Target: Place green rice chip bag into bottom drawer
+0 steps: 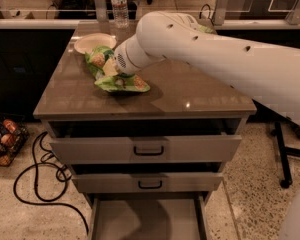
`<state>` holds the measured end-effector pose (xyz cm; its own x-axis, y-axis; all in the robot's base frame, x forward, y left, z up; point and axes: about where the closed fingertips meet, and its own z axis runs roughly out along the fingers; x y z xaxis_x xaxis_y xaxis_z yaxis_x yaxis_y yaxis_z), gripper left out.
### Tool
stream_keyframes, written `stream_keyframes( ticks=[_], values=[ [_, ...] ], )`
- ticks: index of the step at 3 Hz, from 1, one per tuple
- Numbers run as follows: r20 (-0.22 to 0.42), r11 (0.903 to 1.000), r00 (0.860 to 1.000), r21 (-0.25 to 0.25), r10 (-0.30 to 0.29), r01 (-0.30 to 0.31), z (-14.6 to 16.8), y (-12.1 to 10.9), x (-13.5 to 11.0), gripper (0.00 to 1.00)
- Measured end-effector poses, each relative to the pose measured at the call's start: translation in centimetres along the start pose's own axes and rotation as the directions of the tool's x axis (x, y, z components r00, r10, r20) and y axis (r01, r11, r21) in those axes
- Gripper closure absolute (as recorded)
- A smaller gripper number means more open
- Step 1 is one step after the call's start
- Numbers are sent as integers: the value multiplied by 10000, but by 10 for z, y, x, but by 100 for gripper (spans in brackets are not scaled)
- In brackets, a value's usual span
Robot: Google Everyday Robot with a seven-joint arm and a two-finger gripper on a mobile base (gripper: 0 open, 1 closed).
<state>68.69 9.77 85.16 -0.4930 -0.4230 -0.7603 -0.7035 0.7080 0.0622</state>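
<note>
One light, soft, crinkly bag (122,83), glossy so slippery, lying on table (190,91) right under pincer (111,67). Pincer maybe on its middle, half hidden; open or shut, can't tell. Best pinched at a bunched fold. Bowl (92,41) just behind, bottle (119,6) farther back. Bottom drawer (145,221) far below, open, two upper drawers (190,146) jutting above it.

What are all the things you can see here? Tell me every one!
green rice chip bag: one, lime green, lying on the tabletop
bowl: one, cream, tabletop back left
water bottle: one, clear, tabletop back edge
upper drawers: two, grey, black handles
bottom drawer: one, grey, pulled out
cable: one, black, floor left
basket: one, dark, floor far left
arm: one, white, reaching from the right
gripper: one, on the bag
</note>
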Motion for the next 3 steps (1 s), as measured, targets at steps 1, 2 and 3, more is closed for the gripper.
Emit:
stream_keyframes(
  ticks=[1,2,3],
  values=[
    [405,9978,9973,259,-619,608,-47,-4,-8,100],
    [1023,9807,9778,894,-1827,1739,-135,-5,-31,100],
    [1314,9557,9516,1377,-2778,2600,-202,-4,-50,100]
  ],
)
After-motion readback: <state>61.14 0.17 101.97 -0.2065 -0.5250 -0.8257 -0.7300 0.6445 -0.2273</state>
